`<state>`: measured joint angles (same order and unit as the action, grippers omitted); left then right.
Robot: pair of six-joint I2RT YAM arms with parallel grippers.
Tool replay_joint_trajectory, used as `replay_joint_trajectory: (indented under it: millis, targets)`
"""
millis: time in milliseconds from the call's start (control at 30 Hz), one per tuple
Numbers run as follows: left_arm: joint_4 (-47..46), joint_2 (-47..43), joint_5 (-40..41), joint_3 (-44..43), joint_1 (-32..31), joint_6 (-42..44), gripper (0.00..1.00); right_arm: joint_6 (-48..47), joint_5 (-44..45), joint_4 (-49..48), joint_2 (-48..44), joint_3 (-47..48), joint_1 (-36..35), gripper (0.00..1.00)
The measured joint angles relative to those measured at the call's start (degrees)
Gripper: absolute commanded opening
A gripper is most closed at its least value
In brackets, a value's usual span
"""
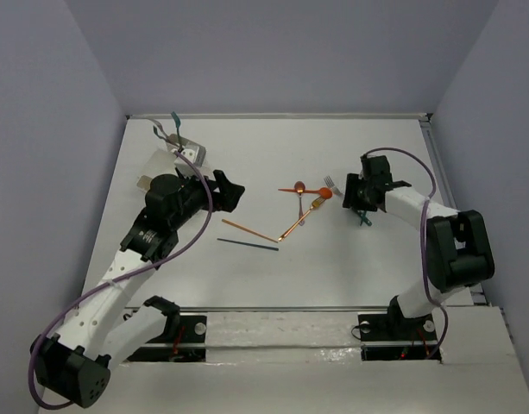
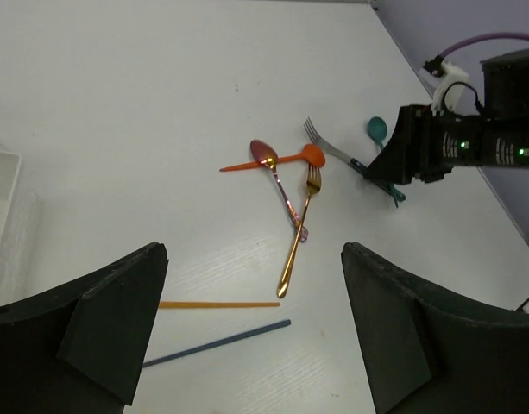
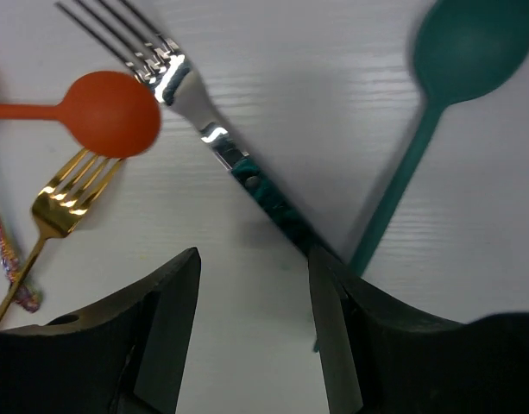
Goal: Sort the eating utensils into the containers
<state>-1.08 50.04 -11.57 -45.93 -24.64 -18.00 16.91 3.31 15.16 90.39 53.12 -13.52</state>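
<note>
Loose utensils lie mid-table: an orange spoon [image 1: 314, 191], a gold fork [image 1: 300, 219], a shiny pinkish spoon [image 2: 276, 176], a silver fork with a teal handle [image 3: 214, 134], a teal spoon [image 3: 465, 49], an orange stick [image 1: 249, 229] and a dark blue stick [image 1: 247, 245]. My right gripper [image 3: 254, 259] is open, low over the table. Its right finger [image 3: 333, 310] is at the teal handle's end, with the teal spoon just outside it. My left gripper [image 2: 254, 285] is open and empty above the two sticks. A whitish container [image 1: 183, 153] stands at the back left.
Grey walls close in the table on three sides. A container's rim [image 2: 0, 203] shows at the left edge of the left wrist view. My right gripper [image 2: 437, 147] shows there too, over the teal-handled fork and the teal spoon [image 2: 377, 129].
</note>
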Motion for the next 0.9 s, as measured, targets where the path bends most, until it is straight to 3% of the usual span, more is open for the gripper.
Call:
replay_joint_trajectory:
  millis: [133,467,700,800,833,900]
  targets:
    - [2.0,-0.9,-1.6,1.4,0.0,1.4,0.84,-3.3,-2.7,1.8,2.2,2.1,4.9,0.6]
    - [2.2,-3.7,-2.0,1.4,0.0,2.6,0.84,-8.7,-5.6,5.3,8.6,11.3,4.4,0.59]
    - [2.2,-6.4,-1.7,1.4,0.0,2.7,0.84,-9.1,-3.0,7.8,12.1,11.6,4.4,0.55]
    - [2.2,-6.8,-1.7,1.4,0.0,2.8,0.84,-9.2,-2.9,8.7,12.1,11.6,4.4,0.49]
    - [2.2,-6.7,-1.7,1.4,0.0,2.8,0.84,-9.1,-2.9,8.8,12.2,11.6,4.4,0.38]
    - [2.2,-6.7,-1.8,1.4,0.0,2.8,0.84,-9.0,-2.9,8.9,12.4,11.6,4.4,0.34]
